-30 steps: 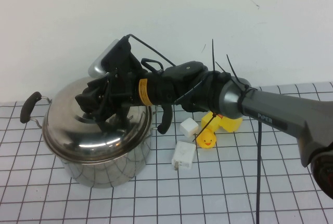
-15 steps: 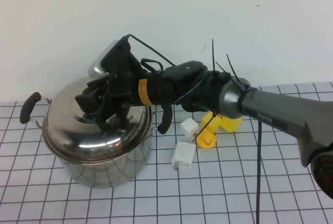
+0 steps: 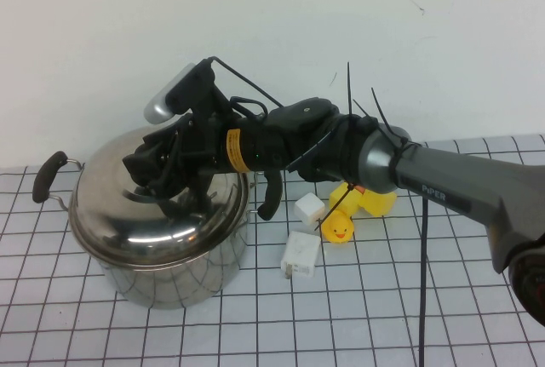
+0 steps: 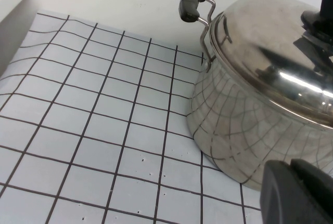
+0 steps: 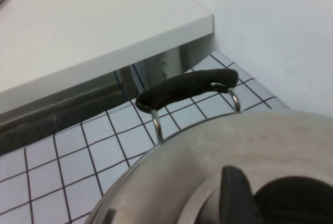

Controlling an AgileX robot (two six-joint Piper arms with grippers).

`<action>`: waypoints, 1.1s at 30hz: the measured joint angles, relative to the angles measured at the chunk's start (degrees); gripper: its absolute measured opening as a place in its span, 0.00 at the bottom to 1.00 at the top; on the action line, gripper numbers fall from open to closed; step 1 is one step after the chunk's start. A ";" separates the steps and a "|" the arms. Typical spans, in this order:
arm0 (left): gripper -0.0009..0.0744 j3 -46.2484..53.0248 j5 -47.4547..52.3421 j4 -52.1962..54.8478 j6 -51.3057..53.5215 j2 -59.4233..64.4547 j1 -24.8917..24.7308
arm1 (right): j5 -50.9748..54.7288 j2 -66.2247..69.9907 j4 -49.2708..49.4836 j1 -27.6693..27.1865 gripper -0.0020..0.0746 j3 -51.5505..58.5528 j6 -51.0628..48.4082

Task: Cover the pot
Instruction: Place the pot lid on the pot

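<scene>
— The right gripper (image 3: 166,181) sits at the left centre of the high view, reaching in from the right over the domed lid (image 3: 136,214); can we tell what its fingers are doing?

— We cannot tell; in the high view they are a dark tangle above the lid's middle, and in the right wrist view we only see one black fingertip (image 5: 235,195) beside a rounded black shape that may be the knob (image 5: 294,200), low in the frame.

— And the pot (image 3: 170,269)?

— It stands at the lower left of the high view on the checked table (image 3: 383,316), the lid seated on its rim; one black handle (image 3: 48,174) sticks out at the far left, the other (image 3: 271,195) shows under the arm.

— The left gripper (image 4: 299,193)?

— We see only its dark tip at the lower right corner of the left wrist view, just beside the pot's wall; whether it is apart or together we cannot tell.

— Anything else?

— Two white blocks (image 3: 301,253) and a yellow duck (image 3: 339,229) lie right of the pot, near the centre.
</scene>
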 joint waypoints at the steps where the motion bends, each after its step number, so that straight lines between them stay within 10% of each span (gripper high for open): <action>1: 0.01 0.00 0.00 0.00 0.00 0.00 0.00 | -0.14 0.00 -0.12 0.00 0.48 0.00 0.24; 20: 0.01 0.00 0.00 0.00 0.00 0.00 0.00 | -0.48 -0.57 -4.80 -0.10 0.49 -0.08 2.86; 28: 0.01 0.00 0.00 0.00 0.00 0.00 0.00 | -2.26 -1.63 -5.43 -1.49 0.79 -0.08 4.73; 33: 0.01 0.00 0.00 0.00 0.00 0.00 0.00 | -10.44 -7.68 -6.01 -6.88 0.70 0.12 9.13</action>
